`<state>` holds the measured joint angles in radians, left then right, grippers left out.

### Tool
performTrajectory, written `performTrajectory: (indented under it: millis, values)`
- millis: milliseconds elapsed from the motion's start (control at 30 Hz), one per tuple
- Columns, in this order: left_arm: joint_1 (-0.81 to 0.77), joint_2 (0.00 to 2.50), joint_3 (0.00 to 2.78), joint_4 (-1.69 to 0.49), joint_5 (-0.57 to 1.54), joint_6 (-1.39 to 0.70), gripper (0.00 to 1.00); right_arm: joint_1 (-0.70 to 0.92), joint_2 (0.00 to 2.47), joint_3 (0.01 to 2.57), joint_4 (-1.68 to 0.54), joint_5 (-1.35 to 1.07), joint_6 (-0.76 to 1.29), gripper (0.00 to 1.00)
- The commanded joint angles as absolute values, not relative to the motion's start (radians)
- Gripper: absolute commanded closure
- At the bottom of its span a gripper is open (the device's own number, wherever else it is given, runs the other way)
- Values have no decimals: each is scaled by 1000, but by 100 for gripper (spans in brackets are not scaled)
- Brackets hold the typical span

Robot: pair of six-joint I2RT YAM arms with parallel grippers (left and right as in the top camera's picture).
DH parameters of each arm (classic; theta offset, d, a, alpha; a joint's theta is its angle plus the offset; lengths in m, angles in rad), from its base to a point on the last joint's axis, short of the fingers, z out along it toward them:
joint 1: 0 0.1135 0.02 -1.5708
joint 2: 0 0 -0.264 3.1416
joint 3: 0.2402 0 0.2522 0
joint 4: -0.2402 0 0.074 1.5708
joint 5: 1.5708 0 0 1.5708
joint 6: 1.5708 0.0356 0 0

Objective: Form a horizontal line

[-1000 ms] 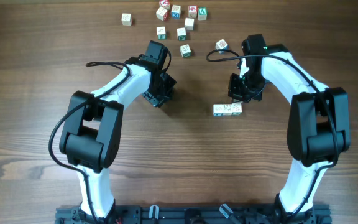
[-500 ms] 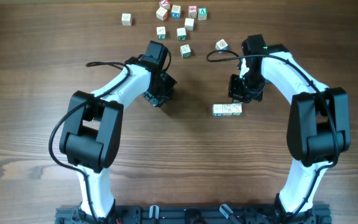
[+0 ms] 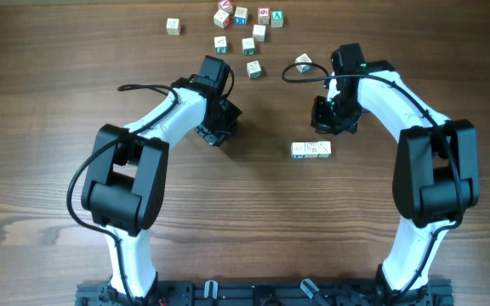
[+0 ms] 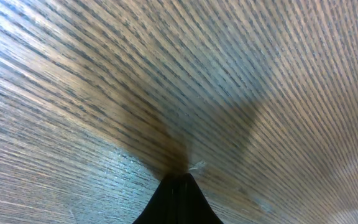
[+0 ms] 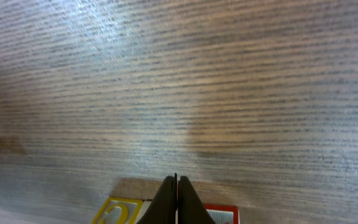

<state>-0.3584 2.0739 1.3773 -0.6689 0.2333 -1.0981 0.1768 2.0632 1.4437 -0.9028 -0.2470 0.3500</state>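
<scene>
Two white-and-black robot arms reach up from the bottom edge of the overhead view, across a brown wooden table [image 3: 49,102]. The left arm [image 3: 156,127] bends toward the middle, and the right arm [image 3: 398,93] arches in from the right side. The left pincer [image 3: 217,129], left of centre, is closed on nothing; its wrist view shows only bare wood. The right pincer [image 3: 328,124], right of centre, is also closed and empty. The horizontal line [image 3: 310,150], three tiny pale cubes touching side to side, lies just below and slightly left of the right pincer. Its long axis runs left to right across the frame. The right arm is much the nearer, and nothing stands between. Roughly ten loose cubes [image 3: 248,45] are scattered along the upper centre, with one stray cube [image 3: 303,61] just above the right pincer.
</scene>
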Motion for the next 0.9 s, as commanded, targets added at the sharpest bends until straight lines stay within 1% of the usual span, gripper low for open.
performTrajectory:
  millis: [0, 233, 333, 433, 600, 767, 867]
  values:
    - [-364, 2121, 1345, -662, 186, -1108, 96, 179, 2078, 1460, -894, -251, 343, 96]
    - [-364, 2117, 1345, -662, 184, -1107, 96, 175, 2067, 1461, -719, -197, 339, 96]
    - [-363, 2078, 1350, -682, 109, -1094, 96, 158, 2017, 1487, -717, -167, 320, 96]
    - [-365, 1966, 1375, -761, -38, -1050, 96, 138, 1906, 1516, -737, -155, 290, 95]
    - [-395, 1718, 1389, -882, -247, -1051, 96, 131, 1680, 1516, -754, -126, 292, 95]
    - [-482, 1440, 1388, -981, -397, -1051, 96, 131, 1436, 1516, -847, -62, 351, 95]
    - [-582, 1300, 1388, -1028, -481, -1051, 96, 131, 1304, 1516, -938, -53, 352, 95]
